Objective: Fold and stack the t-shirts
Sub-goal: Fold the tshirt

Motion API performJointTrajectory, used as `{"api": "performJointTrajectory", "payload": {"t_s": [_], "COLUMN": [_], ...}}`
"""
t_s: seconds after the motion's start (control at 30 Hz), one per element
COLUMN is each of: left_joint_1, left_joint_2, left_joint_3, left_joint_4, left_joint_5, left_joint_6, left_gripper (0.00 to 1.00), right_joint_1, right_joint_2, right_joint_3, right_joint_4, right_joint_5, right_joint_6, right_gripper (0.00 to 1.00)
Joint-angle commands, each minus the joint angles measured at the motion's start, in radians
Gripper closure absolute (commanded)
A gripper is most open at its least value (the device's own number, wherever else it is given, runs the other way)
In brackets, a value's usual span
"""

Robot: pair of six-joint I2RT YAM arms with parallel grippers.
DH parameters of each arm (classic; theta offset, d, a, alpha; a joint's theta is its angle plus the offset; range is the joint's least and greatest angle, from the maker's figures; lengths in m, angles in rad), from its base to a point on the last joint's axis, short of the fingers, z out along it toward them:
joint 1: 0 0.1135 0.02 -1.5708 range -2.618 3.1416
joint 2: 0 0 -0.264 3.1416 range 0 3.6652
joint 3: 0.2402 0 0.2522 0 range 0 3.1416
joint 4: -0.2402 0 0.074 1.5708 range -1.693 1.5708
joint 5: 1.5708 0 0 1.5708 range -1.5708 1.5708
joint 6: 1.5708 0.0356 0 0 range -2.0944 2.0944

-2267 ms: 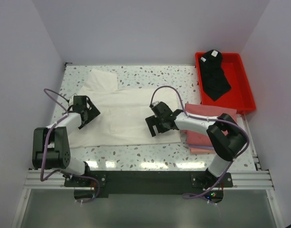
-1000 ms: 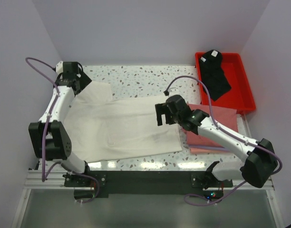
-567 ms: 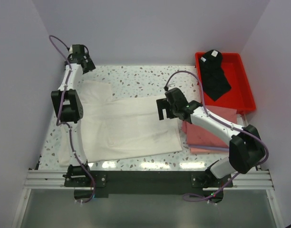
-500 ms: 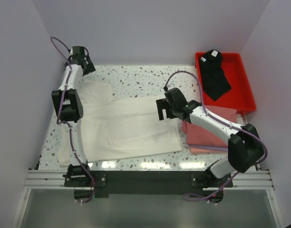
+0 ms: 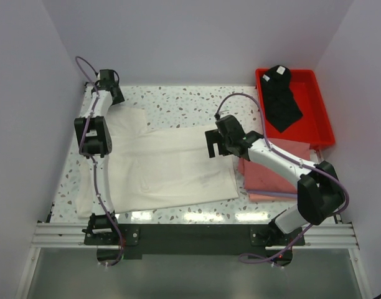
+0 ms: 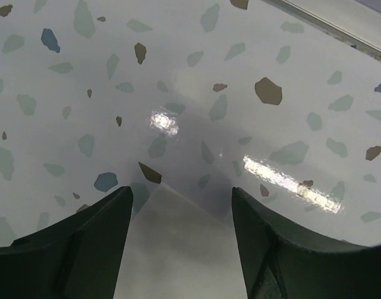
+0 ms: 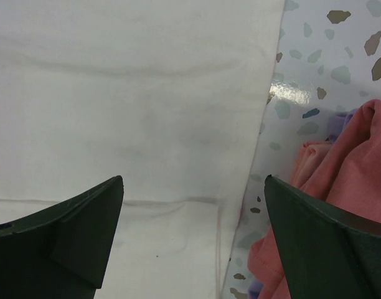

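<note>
The left tool (image 6: 178,194) hangs over the far left corner of the speckled tabletop (image 5: 190,99). Its fingers are spread wide and hold nothing. A corner of the white t-shirt (image 5: 165,165) lies flat under the gap between them, at the near side of that tool. The right tool (image 7: 192,187) also stands wide and empty, directly above the white t-shirt's right edge. Just beside that edge, on this tool's right, lies the stack of folded pink t-shirts (image 5: 260,180). Farther off on the same side, well apart from both tools, the black t-shirt (image 5: 281,99) lies crumpled in the red tray (image 5: 310,84).
</note>
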Motion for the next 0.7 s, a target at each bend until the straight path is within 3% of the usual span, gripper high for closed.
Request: {"api": "performJointTrajectory", "payload": {"t_s": [0.0,0.17,0.33,0.47,0.67], "left_joint_1": [0.011,0.013,0.014,0.014,0.013], "left_joint_2": [0.016,0.041,0.039,-0.01,-0.024], "left_joint_3": [0.023,0.017,0.006,-0.089,-0.102], "left_joint_4": [0.035,0.002,-0.022,0.002,-0.033], "left_joint_5": [-0.007,-0.01,0.016,0.021,0.027], "left_joint_6": [0.018,0.007,0.013,0.023,0.044], "left_gripper": [0.31,0.41,0.58,0.65,0.98], "right_joint_1": [-0.003,-0.003,-0.003,-0.003,-0.005], "right_joint_2": [-0.001,0.002,-0.001,0.011,0.022], "right_joint_3": [0.024,0.024,0.02,0.031,0.045], "right_joint_4": [0.009,0.007,0.006,-0.005,-0.011], "right_joint_5": [0.003,-0.003,-0.001,0.005,0.019], "right_joint_6": [-0.01,-0.013,-0.013,-0.012,-0.001], "right_gripper": [0.01,0.01,0.01,0.01,0.01]}}
